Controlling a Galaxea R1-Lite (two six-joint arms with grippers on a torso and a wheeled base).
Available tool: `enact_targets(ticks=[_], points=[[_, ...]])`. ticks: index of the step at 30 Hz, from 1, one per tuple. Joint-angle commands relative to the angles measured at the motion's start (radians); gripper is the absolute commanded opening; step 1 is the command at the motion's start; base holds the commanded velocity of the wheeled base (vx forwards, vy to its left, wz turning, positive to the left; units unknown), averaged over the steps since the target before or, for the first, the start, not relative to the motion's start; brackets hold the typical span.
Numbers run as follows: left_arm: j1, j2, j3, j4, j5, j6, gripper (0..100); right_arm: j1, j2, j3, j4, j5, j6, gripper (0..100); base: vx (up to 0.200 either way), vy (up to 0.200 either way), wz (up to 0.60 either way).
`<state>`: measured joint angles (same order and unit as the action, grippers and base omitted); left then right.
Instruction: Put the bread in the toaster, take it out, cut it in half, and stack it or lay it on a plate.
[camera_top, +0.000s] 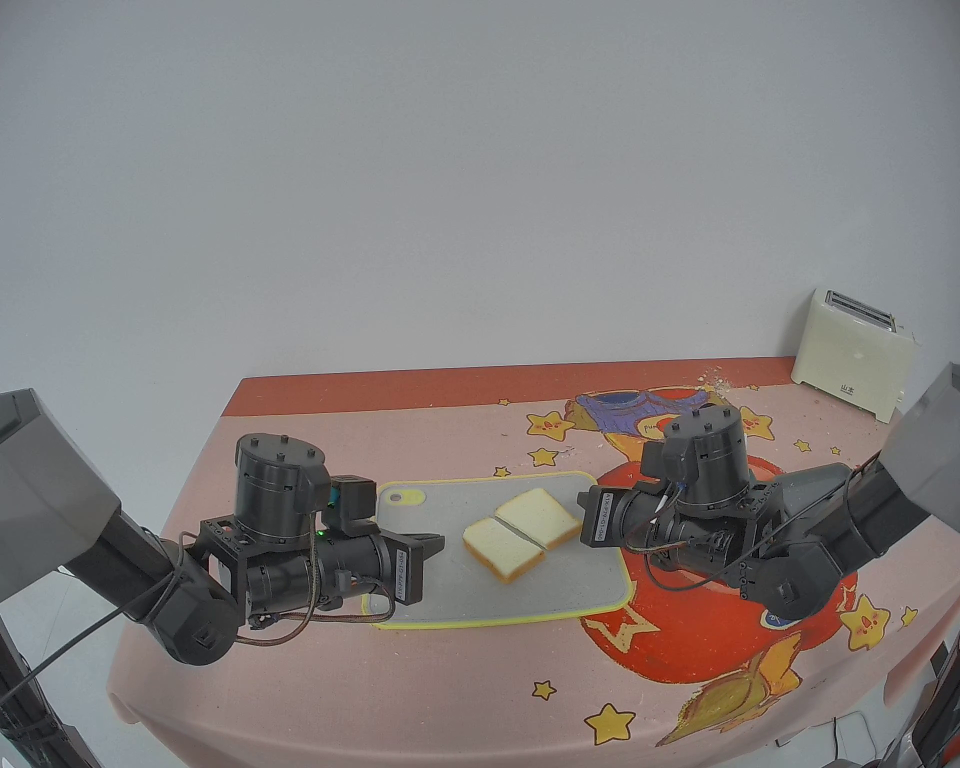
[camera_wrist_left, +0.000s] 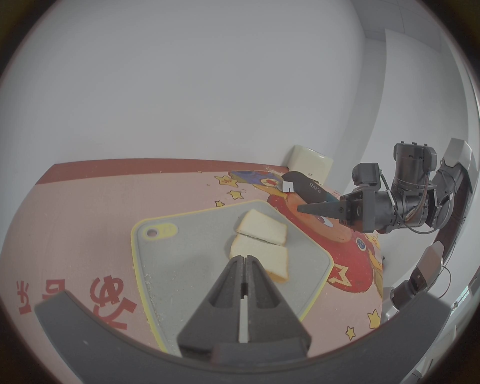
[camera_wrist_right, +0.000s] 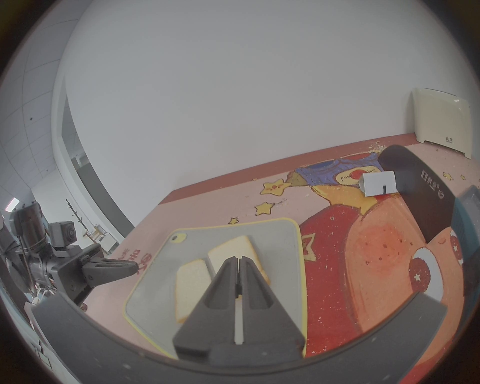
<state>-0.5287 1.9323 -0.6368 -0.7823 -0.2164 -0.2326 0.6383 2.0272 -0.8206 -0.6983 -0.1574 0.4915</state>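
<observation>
Two cut halves of white bread lie side by side on a grey cutting board (camera_top: 585, 590) with a yellow rim. One half (camera_top: 503, 548) is nearer my left side, the other (camera_top: 538, 516) is farther back. My left gripper (camera_top: 436, 543) hovers shut over the board's left part, pointing at the bread. Pointing in from the board's right edge is my right gripper (camera_top: 584, 515), shut and holding nothing. From the left wrist I see the halves (camera_wrist_left: 262, 227) just past my shut gripper (camera_wrist_left: 243, 260). From the right wrist the bread (camera_wrist_right: 192, 285) lies under my shut gripper (camera_wrist_right: 238, 262).
A cream toaster (camera_top: 853, 352) stands at the table's far right corner. A black knife (camera_wrist_right: 417, 187) with a white tag lies on the red cartoon print behind my right arm. The pink tablecloth in front of the board is free.
</observation>
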Motion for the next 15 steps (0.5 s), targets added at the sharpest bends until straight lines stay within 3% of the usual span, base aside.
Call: enact_targets(ticks=[1, 15], points=[[-0.004, 0.033, -0.015, 0.008, 0.000, -0.001, 0, -0.003, 0.027, -0.005, -0.006, -0.001, -0.001, 0, 0.000, 0.000, 0.00], [-0.031, 0.088, -0.058, 0.011, -0.005, -0.004, 0, -0.017, 0.080, -0.048, -0.009, -0.019, 0.001, 0, 0.000, 0.000, 0.00]])
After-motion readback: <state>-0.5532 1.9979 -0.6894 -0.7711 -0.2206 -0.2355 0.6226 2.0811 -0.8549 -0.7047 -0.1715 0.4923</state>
